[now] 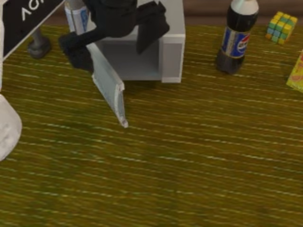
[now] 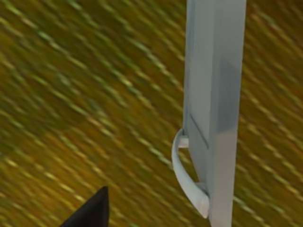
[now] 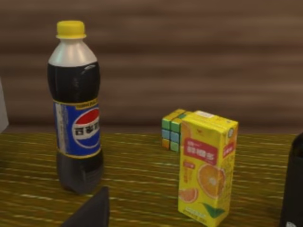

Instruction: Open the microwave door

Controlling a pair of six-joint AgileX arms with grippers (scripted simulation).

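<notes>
The light grey-white microwave (image 1: 171,47) stands at the back middle of the table, its cavity showing. The microwave door (image 1: 108,80) is swung out toward the front left, with its curved pale handle (image 1: 124,122) at the free end. My left arm reaches over the microwave's top, and my left gripper (image 1: 78,54) hangs by the door's hinge side. In the left wrist view the door (image 2: 213,94) runs edge-on with its handle (image 2: 187,179); one dark fingertip (image 2: 97,210) stands well apart from it, open and empty. My right gripper is outside the top view; one fingertip (image 3: 94,210) shows, open.
A cola bottle (image 1: 236,35) stands right of the microwave, with a colour cube (image 1: 281,27) and a yellow juice carton (image 1: 296,71) farther right. A can (image 1: 75,16) and a dark grey object (image 1: 39,47) sit at the back left. A white shape (image 1: 7,130) is at the left edge.
</notes>
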